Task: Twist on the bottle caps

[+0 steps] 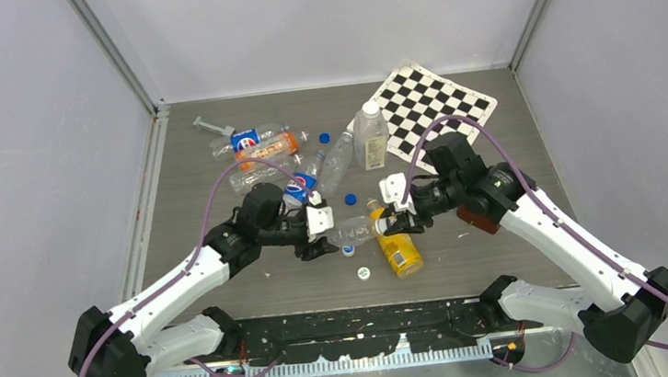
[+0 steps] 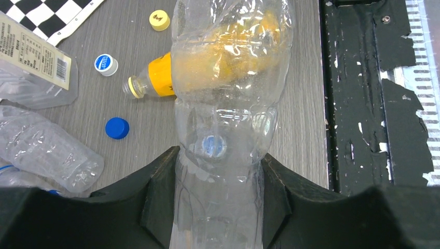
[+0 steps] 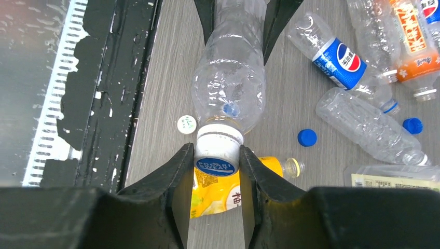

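My left gripper is shut on the body of a slim clear bottle, which it holds lying level above the table, neck toward the right arm. On that bottle's neck sits a white cap with a blue top. My right gripper is shut on this cap, with a finger pressed to each side. In the top view the left gripper and the right gripper face each other across the bottle. Loose caps lie on the table: a blue one, a blue-and-white one and a yellow one.
A yellow bottle lies right under the held bottle. A white cap lies near the front. Behind are a squarish labelled bottle, a slim clear bottle, Pepsi bottles and a checkerboard. A black rail lines the near edge.
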